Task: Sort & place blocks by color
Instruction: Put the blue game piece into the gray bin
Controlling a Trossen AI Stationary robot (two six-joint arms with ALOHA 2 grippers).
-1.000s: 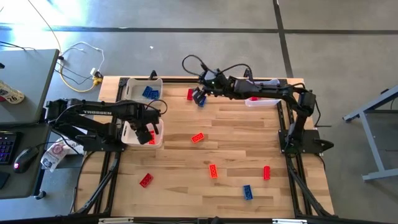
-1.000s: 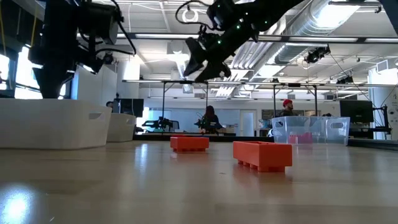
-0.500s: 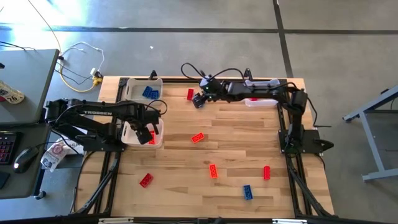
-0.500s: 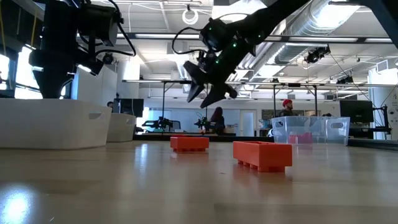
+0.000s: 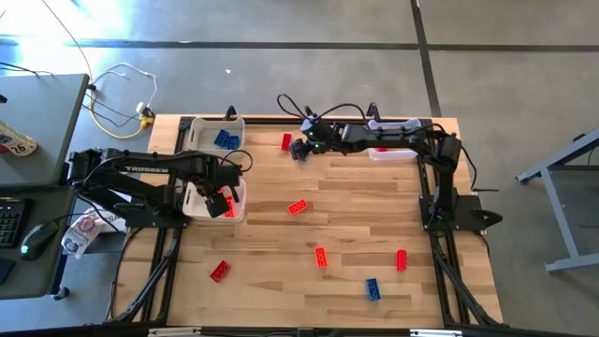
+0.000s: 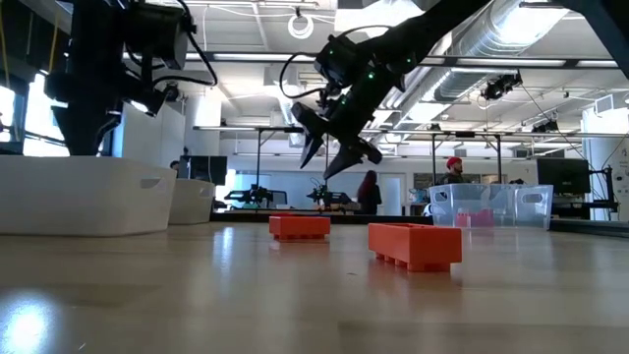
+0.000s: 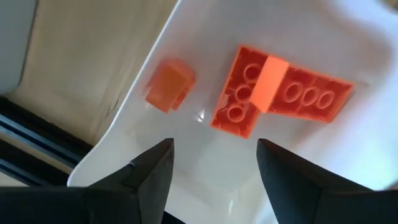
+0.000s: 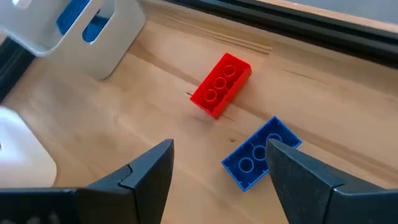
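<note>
The wooden bench [image 5: 281,234] carries scattered bricks and white bins along its left side. The left pincer [image 7: 211,163] hangs over the nearer white bin [image 5: 236,213], fingers spread and empty; directly beyond them, inside the bin, lie joined orange bricks [image 7: 277,92] and a single small orange brick [image 7: 169,84]. Farther back, a second bin [image 5: 208,131] holds blue bricks [image 5: 226,139]. The right pincer [image 8: 214,165] hovers above the far edge of the bench, fingers released, holding nothing. A red brick [image 8: 220,83] lies ahead of it and a blue brick [image 8: 260,152] sits between the fingers' line, both on the bench.
</note>
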